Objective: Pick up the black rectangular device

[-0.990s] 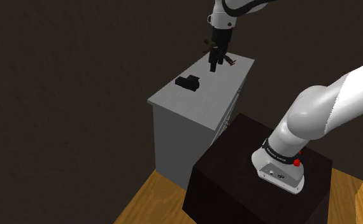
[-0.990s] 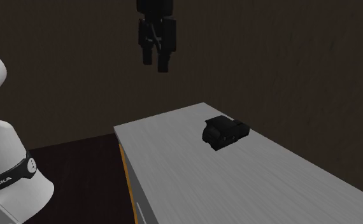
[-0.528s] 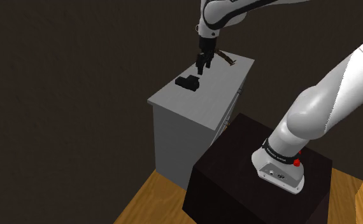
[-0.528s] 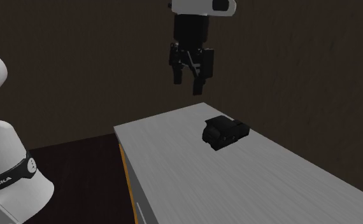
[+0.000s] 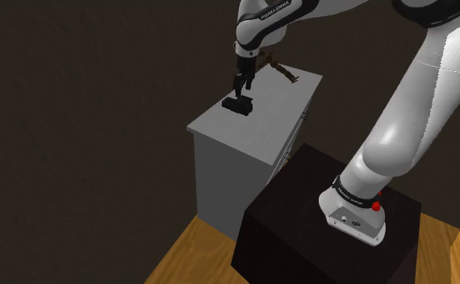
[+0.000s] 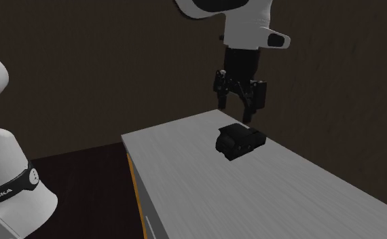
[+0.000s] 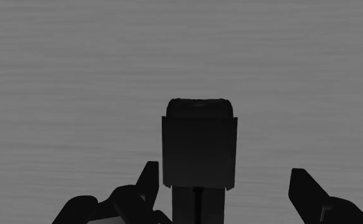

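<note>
Device: the black rectangular device (image 6: 240, 141) lies flat on the grey worktop (image 6: 185, 183), near the edge at the shoulder view's left and well apart from the brown oddment (image 5: 286, 73) at the far end.
Gripper: the gripper (image 6: 236, 112) hangs just above the device, fingers pointing down and spread apart, clamped on nothing.
Which way it lies: almost straight below. In the wrist view the device (image 7: 199, 149) sits between the two fingers without touching either, and closer to one finger than the other.
Long axis: it runs crosswise to the line from finger to finger, so the fingers face its two long sides and would close across the narrow width.
Step, as I judge it: lining up over the device, grasp not yet made.
Next move calls for: a short, straight drop, perhaps with a small sideways nudge to centre it, before closing.
Risk: off-centre, one finger could touch first and push the device along the worktop.
</note>
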### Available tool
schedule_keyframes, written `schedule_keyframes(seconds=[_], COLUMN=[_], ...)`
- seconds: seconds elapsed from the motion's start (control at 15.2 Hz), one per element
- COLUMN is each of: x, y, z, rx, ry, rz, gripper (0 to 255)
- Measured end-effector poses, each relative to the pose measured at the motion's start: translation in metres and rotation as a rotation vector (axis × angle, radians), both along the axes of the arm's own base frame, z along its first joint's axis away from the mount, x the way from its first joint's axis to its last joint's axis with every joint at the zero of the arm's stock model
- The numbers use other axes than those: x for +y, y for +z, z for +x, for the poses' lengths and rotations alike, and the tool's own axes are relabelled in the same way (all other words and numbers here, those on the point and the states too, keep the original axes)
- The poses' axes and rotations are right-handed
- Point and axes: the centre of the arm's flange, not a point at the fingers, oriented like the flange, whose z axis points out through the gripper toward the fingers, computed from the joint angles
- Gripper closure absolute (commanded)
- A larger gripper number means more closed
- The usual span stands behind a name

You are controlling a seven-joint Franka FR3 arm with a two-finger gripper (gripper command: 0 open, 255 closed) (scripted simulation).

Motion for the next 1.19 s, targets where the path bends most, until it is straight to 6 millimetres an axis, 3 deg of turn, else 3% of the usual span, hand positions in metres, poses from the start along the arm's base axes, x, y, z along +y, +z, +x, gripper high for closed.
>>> schedule_keyframes(seconds=[0.2, 0.73, 0.79, 1.19], x=[-0.010, -0.011, -0.011, -0.011], y=[-0.021, -0.060, -0.061, -0.061], z=[0.023, 0.030, 0.030, 0.030], rx=[-0.007, -0.009, -0.009, -0.011], ry=[-0.001, -0.001, -0.001, 0.000], rz=[0.001, 0.001, 0.001, 0.001], gripper=[0, 0, 255, 255])
